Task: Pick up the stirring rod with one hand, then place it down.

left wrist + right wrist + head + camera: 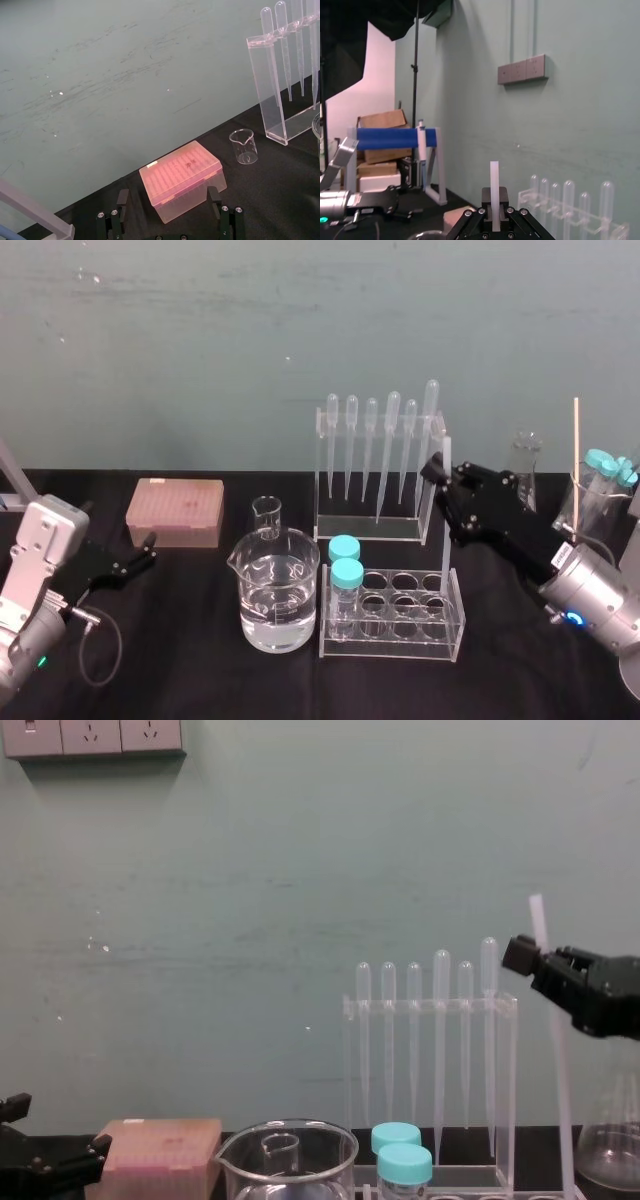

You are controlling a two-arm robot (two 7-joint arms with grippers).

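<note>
Right black angular tool (440,475) pinching long translucent-white stirring rod (446,540) upright, above clear test-tube rack (390,642). Left tool (138,562) spread, parked. Risk: lower end snags rack during set-down; rod pivots in pinch.

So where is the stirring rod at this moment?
The stirring rod stands upright right of centre in the head view, held by the right gripper, beside the right end of the pipette rack and near the test tube rack.
</note>
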